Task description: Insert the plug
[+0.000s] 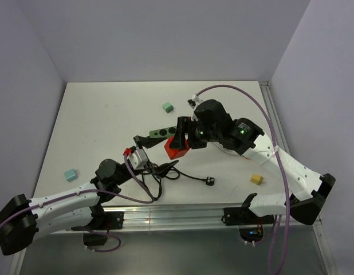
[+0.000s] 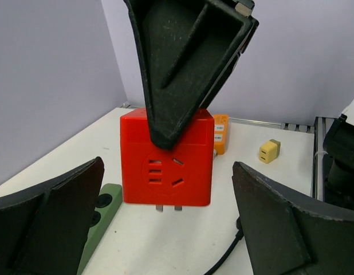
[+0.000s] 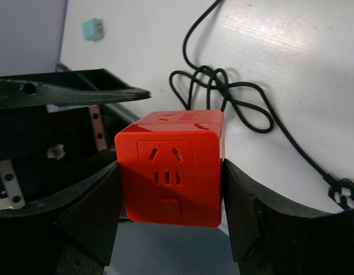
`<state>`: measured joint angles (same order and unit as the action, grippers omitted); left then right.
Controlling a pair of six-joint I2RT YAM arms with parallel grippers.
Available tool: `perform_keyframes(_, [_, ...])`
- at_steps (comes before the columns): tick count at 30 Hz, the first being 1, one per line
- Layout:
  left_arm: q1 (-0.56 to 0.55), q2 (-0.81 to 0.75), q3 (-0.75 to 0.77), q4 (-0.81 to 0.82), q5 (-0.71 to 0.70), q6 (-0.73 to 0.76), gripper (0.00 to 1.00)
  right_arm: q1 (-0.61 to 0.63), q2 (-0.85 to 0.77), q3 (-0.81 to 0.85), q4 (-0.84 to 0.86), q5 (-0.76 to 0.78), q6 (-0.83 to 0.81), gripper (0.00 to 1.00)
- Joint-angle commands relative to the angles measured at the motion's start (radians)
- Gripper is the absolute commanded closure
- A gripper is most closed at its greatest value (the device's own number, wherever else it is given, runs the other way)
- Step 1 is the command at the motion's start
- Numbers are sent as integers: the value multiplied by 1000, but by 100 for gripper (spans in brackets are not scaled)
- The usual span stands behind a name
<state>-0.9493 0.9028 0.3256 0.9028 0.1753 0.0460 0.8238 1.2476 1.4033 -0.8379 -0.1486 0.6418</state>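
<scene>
Red and shaped like a block, the plug cube (image 2: 165, 166) is about as tall as it is wide, so no side looks longer. It stands upright, and its metal pins (image 2: 166, 208) point down at the white desk (image 1: 108, 114). The right hand (image 3: 171, 189) squeezes it tight from two sides. The left hand (image 2: 168, 172) is wide open and holds nothing, with one finger on each side of the cube, not touching it. A green power strip (image 2: 102, 209) lies just beside the cube.
</scene>
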Motion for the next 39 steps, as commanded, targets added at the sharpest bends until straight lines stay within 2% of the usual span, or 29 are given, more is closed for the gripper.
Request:
perform_keyframes(1, [1,28,52,79,50,38,0,-6,-23,-4,86,-107,7,100])
perform_keyframes(6, [1,71,87,35,67,43,0,-8,-45,-27,115,-152,9,100])
perform_keyframes(8, [1,80,93,19,76,48,16,-6,-47,-29,115,-161,4,100])
perform_keyframes(9, [1,88,101,-2,82,51,29,-6,-47,-26,105,-160,-5,100])
perform_keyframes(10, [1,91,127,-28,82,55,64,-6,-45,-24,100,-155,-13,100])
perform_keyframes(12, [1,99,148,-100,82,69,93,-6,-39,3,54,-106,-36,83])
perform_keyframes(13, [1,100,158,-117,81,75,100,-6,-28,17,31,-97,-47,74])
perform_keyframes(14, [1,100,161,-128,82,86,100,-6,-24,43,-1,-94,-60,64])
perform_keyframes(16, [1,99,174,-172,69,101,100,-6,-13,72,-35,-65,-85,54])
perform_keyframes(21, [1,105,201,-229,56,112,100,-5,22,152,-122,-26,-117,47])
perform_keyframes(24, [1,125,225,-268,56,118,100,9,58,180,-153,6,-131,32])
perform_keyframes(26, [1,136,250,-300,52,121,99,21,70,197,-167,38,-133,30])
perform_keyframes(30, [1,131,233,-262,50,104,100,38,88,204,-171,76,-122,29])
perform_keyframes(33, [1,143,254,-314,40,110,100,47,104,215,-187,116,-120,29])
perform_keyframes(37, [1,134,248,-305,38,109,100,54,102,206,-178,129,-133,16])
perform_keyframes(39, [1,133,245,-303,44,110,100,52,101,200,-167,133,-133,16])
